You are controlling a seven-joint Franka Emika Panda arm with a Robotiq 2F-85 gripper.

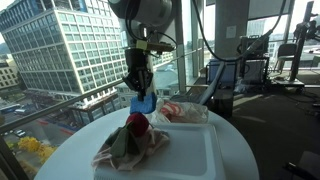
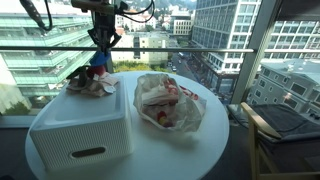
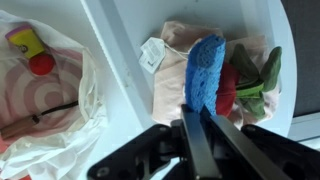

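The blue sponge (image 3: 205,72) is a broad, flat, nubbly piece pinched by 1 end in the end effector (image 3: 197,122), whose 2 fingers are clenched tight on it. In the wrist view its long axis runs straight away from the fingertips, with the free end pointing toward the heap below. In an exterior view the blue sponge (image 1: 144,102) hangs well tilted under the end effector (image 1: 138,86), its lower end at the top of the heap of clothes (image 1: 130,142); whether it touches the heap cannot be told. The heap holds a pink garment (image 3: 172,85) with a white tag (image 3: 152,52), a red piece (image 3: 227,92) just beside the blue sponge, and a green piece (image 3: 262,75) beyond that. The heap lies on the lid of a white box (image 2: 80,135), at the corner nearest the window. Beside the box a crumpled plastic bag (image 2: 168,103) with red print lies on the round white table (image 2: 205,155).
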